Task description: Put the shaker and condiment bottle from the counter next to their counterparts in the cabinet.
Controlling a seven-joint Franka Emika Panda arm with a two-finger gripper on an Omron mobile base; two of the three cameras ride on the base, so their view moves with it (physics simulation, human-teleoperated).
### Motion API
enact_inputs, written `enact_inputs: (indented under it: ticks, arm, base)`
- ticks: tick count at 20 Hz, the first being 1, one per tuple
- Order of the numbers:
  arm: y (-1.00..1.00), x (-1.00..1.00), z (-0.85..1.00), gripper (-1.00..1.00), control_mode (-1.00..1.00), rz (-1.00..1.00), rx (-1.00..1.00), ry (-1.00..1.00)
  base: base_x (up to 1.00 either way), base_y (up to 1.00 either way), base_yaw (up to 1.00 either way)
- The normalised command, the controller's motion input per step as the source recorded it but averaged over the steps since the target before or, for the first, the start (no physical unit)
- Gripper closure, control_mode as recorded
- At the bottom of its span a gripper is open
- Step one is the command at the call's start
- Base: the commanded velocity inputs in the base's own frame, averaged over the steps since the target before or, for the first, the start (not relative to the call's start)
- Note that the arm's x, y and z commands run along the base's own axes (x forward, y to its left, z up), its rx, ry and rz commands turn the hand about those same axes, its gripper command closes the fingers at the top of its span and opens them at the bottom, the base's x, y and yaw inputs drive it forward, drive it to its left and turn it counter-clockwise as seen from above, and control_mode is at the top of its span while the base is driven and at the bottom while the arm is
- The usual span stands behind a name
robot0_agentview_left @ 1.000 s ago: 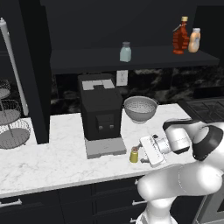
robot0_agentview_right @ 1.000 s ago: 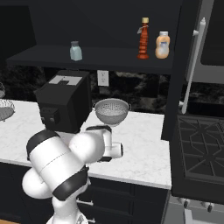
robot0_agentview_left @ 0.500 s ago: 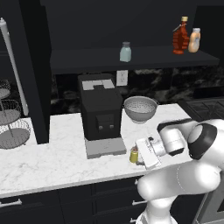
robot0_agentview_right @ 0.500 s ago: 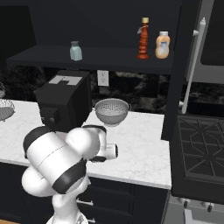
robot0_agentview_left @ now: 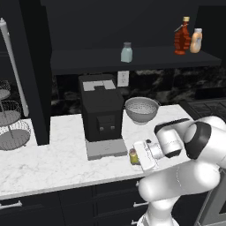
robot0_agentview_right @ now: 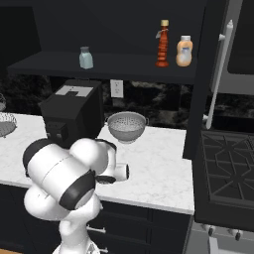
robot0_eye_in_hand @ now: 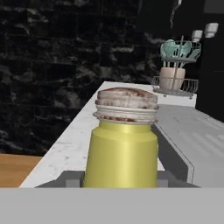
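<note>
While the gripper [robot0_agentview_left: 137,157] sits narrowed around the shaker [robot0_agentview_left: 132,156] at the counter [robot0_agentview_left: 53,154] edge (grip apparently made), a straight lift would keep it upright toward the cabinet [robot0_agentview_left: 88,59].

In the left base view, the small yellow cylindrical shaker [robot0_agentview_left: 133,156] is half covered at 3 o'clock by the white gripper [robot0_agentview_left: 137,157], so finger contact cannot be told. In the hand view the shaker [robot0_eye_in_hand: 123,147] loses its base at 6 o'clock. The tiered wire basket stand [robot0_agentview_left: 9,121] is cut at 9 o'clock. The dark red flask-shaped bottle's [robot0_agentview_left: 181,37] label is too small to read.
</note>
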Motion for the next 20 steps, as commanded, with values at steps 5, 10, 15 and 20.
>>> enact_inputs:
  ticks: [5, 10, 15, 20]
  arm:
    - [0.01, 0.04, 0.4, 1.0, -1.0, -0.13, 0.0, 0.0]
    - [-0.12, -0.25, 0.82, 1.0, -1.0, -0.24, 0.0, 0.0]
    - [-0.18, -0.53, 0.73, 1.0, -1.0, -0.24, 0.0, 0.01]
    - [0.0, -0.36, 0.78, 1.0, -1.0, -0.25, 0.0, 0.06]
  base:
    - [0.0, 0.0, 0.0]
    - [0.0, 0.0, 0.0]
    - [0.0, 0.0, 0.0]
    - [0.0, 0.0, 0.0]
